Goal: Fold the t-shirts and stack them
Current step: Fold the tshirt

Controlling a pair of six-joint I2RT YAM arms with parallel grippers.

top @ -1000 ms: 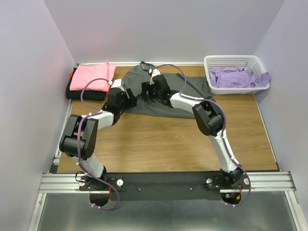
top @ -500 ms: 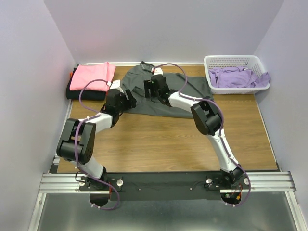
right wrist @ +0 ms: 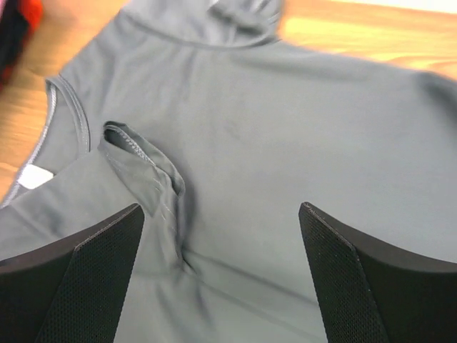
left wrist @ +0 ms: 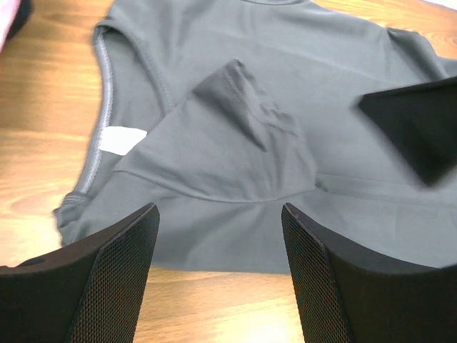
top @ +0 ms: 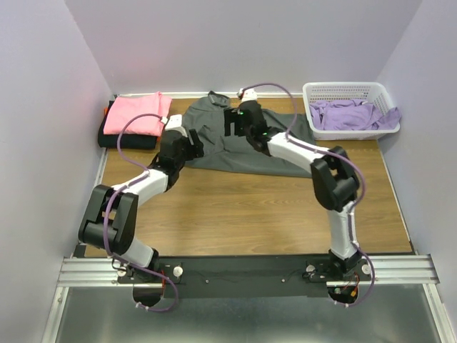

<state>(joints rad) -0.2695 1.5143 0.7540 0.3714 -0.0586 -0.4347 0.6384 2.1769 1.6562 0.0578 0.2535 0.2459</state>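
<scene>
Hovering over the dark charcoal t-shirt [top: 275, 153] spread at the far middle of the wooden table [top: 235, 207], the two arms meet from either side. The left pincer [left wrist: 220, 214] hangs above the shirt's left edge near the collar, its jaws spread wide and holding nothing. The right pincer [right wrist: 221, 211] sits just beyond it over the shirt's upper body, jaws likewise wide apart and empty.

Both wrist views show one sleeve [left wrist: 239, 93] turned inward and lying on the chest of the garment, its stitched hem showing. A white label [left wrist: 121, 139] marks the inside of the neckline. A dark, blurred shape at the right of the left wrist view appears to be part of the other arm.

At the far left corner, a folded bright pink t-shirt [top: 136, 113] rests on top of a folded black t-shirt [top: 125, 141]. At the far right, lavender t-shirts [top: 350, 114] lie crumpled in a white lattice basket [top: 346, 88], one spilling over its right rim.
</scene>
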